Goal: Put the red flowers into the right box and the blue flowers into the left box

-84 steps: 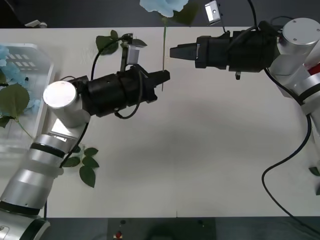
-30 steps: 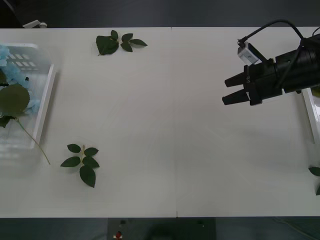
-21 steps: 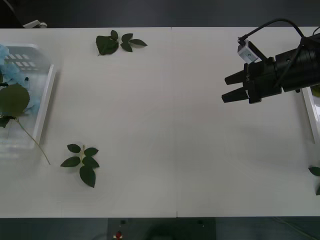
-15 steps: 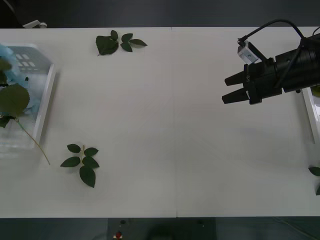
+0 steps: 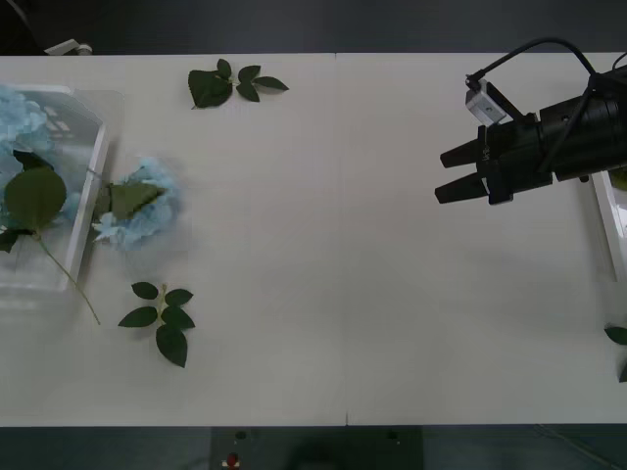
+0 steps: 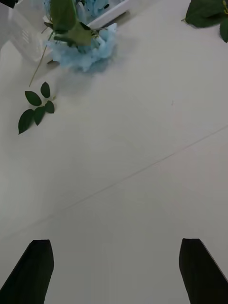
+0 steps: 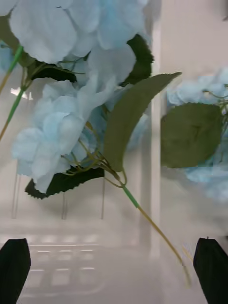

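Pale blue flowers (image 5: 22,110) lie in the left box (image 5: 93,211), a white tray at the table's left edge. One more blue flower (image 5: 137,217) rests with its head on the table just outside that box's right rim, its stem across the rim. The left wrist view has these blue flowers (image 7: 71,109) close up over the box's ribbed bottom (image 7: 71,280); my left gripper (image 7: 113,273) is open above them, holding nothing. My right gripper (image 5: 441,176) hovers open over the table's right side, beside the right box's rim (image 5: 609,230). The red flowers are out of view.
Bloomless green leaf sprigs lie on the table: one (image 5: 162,315) near the left box's front corner, one (image 5: 230,82) at the far edge. A leaf (image 5: 617,335) shows at the right edge. A thin stem (image 5: 71,284) hangs over the left box's front rim.
A blue flower has dropped at the left box, its head landing on the table outside the right rim. The left arm left the table's middle earlier. The right gripper has moved right and lower.
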Robot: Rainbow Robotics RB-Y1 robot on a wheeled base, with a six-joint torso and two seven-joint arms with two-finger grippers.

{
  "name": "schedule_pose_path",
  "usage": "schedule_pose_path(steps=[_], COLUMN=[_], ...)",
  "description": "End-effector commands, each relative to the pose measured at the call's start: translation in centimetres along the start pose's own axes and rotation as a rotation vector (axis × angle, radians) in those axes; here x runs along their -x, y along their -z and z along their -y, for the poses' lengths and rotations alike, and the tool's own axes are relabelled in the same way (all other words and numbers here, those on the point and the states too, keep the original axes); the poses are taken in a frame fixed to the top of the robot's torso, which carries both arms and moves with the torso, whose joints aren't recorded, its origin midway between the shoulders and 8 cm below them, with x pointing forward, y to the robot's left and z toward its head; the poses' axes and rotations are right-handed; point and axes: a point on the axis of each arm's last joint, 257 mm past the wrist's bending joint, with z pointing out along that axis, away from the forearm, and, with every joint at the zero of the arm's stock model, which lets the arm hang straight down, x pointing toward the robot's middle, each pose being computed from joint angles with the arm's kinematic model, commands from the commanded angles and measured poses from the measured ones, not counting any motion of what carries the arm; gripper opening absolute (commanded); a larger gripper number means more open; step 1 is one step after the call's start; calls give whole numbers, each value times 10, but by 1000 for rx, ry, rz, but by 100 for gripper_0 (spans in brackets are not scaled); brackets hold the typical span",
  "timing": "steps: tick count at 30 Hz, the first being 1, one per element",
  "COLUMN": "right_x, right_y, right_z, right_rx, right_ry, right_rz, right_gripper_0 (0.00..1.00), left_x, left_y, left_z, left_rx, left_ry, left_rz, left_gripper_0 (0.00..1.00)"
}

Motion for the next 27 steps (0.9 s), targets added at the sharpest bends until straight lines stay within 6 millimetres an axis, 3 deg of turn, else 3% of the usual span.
schedule_pose_path(steps=[1, 5, 9, 13, 19, 22, 27], right_x=[18, 18, 18, 18, 18, 18, 18], right_y=[21, 21, 21, 21, 21, 21, 21], right_z=[12, 12, 12, 12, 12, 12, 12], right_rx=[-40, -40, -40, -40, -40, -40, -40], right_ry=[27, 27, 27, 27, 27, 27, 27], right_rz=[8, 8, 8, 8, 8, 8, 8], right_gripper_0=[99, 100, 100, 100, 100, 100, 100], left_x=[34, 49, 66, 76, 77, 73, 56], left_y=[23, 36, 46, 52, 47, 38, 14], left_z=[34, 82, 149, 203, 280, 307, 328], left_rx=[-127, -292, -519, -692, -894, -918, -885], left_ry=[-26, -52, -77, -93, -173, -235, -331], left_rz=[44, 76, 116, 136, 182, 209, 188], left_gripper_0=[100, 100, 100, 100, 100, 100, 100])
